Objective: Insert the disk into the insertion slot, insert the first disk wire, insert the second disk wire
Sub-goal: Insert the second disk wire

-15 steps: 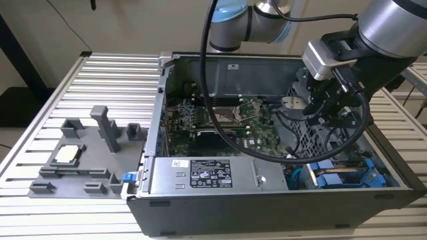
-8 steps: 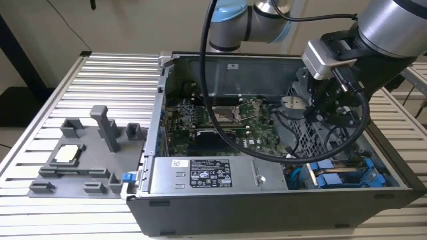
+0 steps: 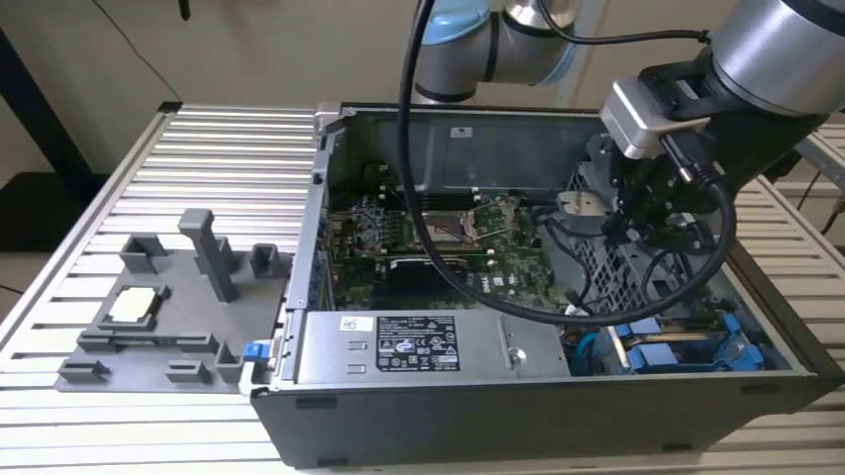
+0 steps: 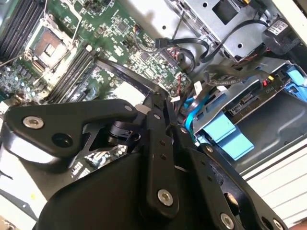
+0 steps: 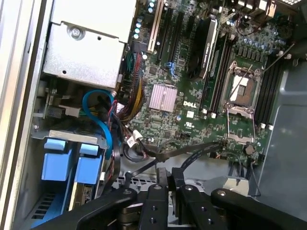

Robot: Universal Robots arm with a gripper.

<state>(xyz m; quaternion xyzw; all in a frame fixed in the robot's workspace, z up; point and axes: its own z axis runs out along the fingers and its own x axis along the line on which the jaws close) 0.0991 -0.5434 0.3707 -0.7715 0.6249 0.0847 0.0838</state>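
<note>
The gripper (image 4: 169, 125) hangs inside the open computer case (image 3: 555, 426), its black fingers (image 5: 163, 179) drawn together; whether a thin wire end or cable sits pinched at the tips, I cannot tell. The tips hover above the bare grey metal beside the green motherboard (image 5: 192, 96), close to a loose tangle of black cables (image 4: 225, 76).

Outward from there, at about five o'clock of the gripper in the exterior view, lies the insertion slot (image 3: 739, 368) in the case's near corner. The disk (image 3: 680, 351) already sits in it, recognisable by its bright blue carrier frame (image 5: 72, 160), with a blue wire (image 5: 103, 120) looping just beside it.

Judged as a load, the disk is stiff, fairly heavy for its bulk and sensitive to knocks, best held by the plastic carrier's edges. The wires are soft and springy; holding them at the rigid plug looks soundest.

At nine o'clock, outside the case, a grey fixture tray (image 3: 145, 327) rests on the ribbed table (image 3: 79, 228).
</note>
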